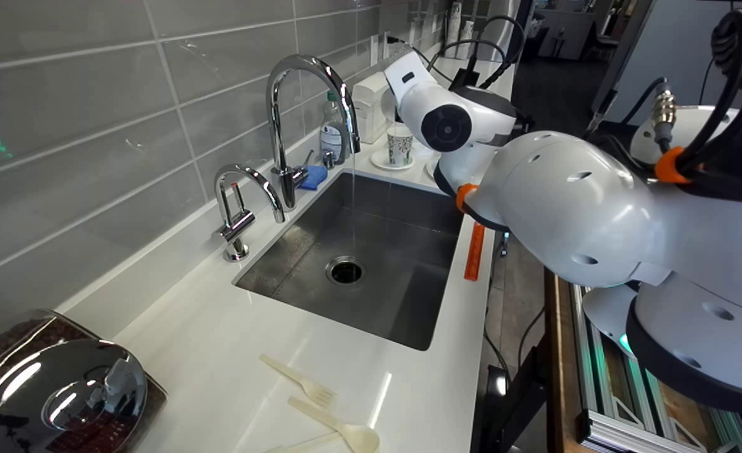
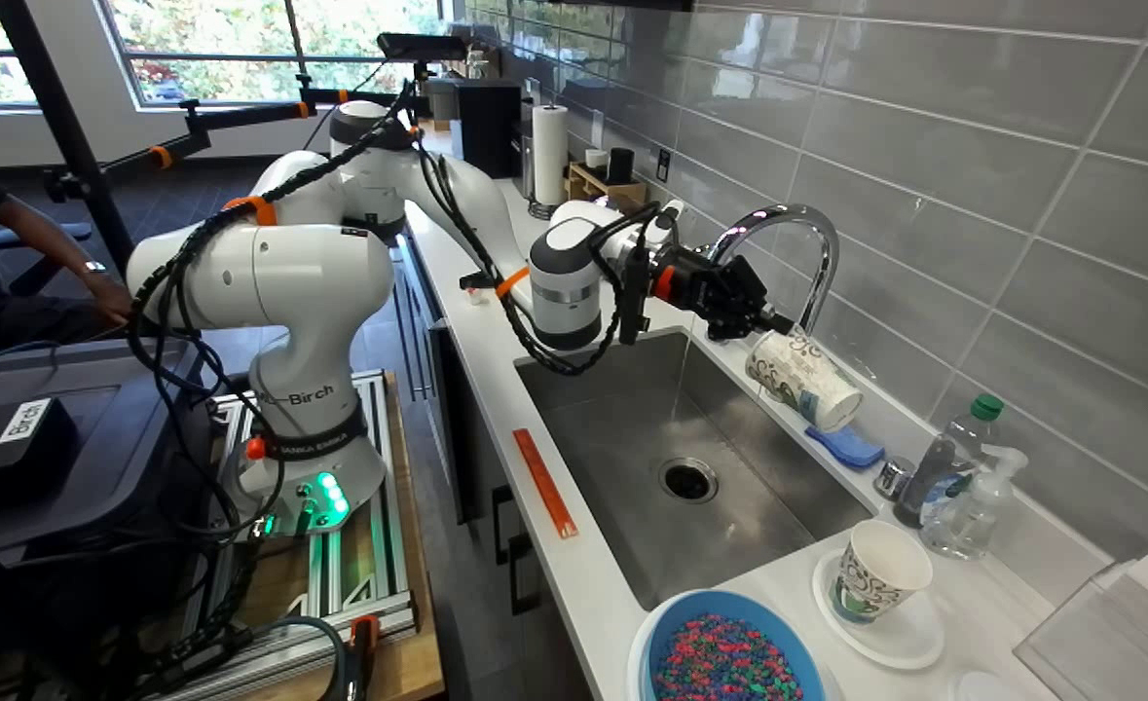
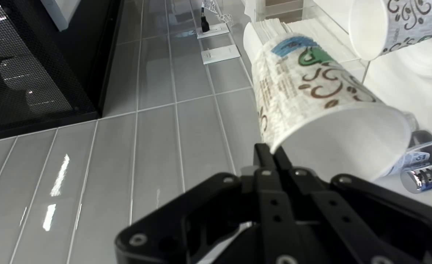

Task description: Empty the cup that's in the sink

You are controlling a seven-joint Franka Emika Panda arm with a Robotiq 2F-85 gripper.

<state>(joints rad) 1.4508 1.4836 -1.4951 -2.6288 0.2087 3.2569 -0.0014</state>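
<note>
Wrist view: white patterned cup (image 3: 322, 91) at 2 o'clock from the gripper (image 3: 270, 150), which pinches its rim | long axis 11 to 5 o'clock, mouth at 5 | in an exterior view: cup aloft near the faucet (image 2: 829, 261); whether above the sink (image 2: 632, 458), unclear | likely next: mouth turned down over it

Daylight enters through the window (image 2: 272, 49) in an exterior view, its outdoor scene partly washed out; the white counter (image 1: 207, 352) is bright, whereas the sink (image 1: 402, 283) is dimmer, with shadow on a side wall. Specular glare appears as hard white streaks on the wall tiles (image 3: 113, 157), the polished lid (image 1: 62, 399) and the counter. In the wrist view, the inside of the cup (image 3: 324, 97) is pale with little detail, its printed pattern is slightly soft, and the black gripper (image 3: 270, 151) loses detail in its recesses.
</note>
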